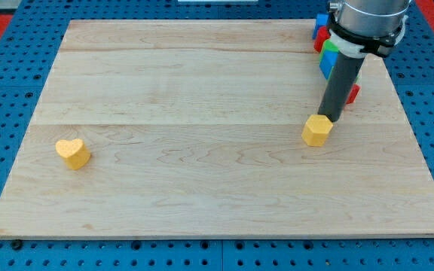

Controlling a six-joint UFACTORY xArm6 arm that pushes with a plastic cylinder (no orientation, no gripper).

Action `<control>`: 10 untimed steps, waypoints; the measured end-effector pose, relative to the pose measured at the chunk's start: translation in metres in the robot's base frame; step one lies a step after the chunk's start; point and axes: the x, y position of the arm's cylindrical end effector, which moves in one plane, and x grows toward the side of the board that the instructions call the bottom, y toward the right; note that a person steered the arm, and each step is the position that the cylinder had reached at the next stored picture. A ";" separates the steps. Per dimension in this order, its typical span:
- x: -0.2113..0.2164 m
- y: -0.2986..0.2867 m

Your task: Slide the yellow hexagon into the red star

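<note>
Fingers I have none to spread or pinch, so you see only my tip (331,120) touching the yellow hexagon (317,130) near the desk's (202,90) right edge, on the red star's (353,93) side; positioning is probably still in hand, and the tip should circle behind before pushing.

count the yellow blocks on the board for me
2: a yellow heart near the view's left edge, and a yellow hexagon right of centre, touching my tip. The arm covers a block cluster at top right, so more may be hidden.
</note>
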 end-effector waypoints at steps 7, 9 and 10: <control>0.026 -0.022; 0.015 0.024; 0.012 0.040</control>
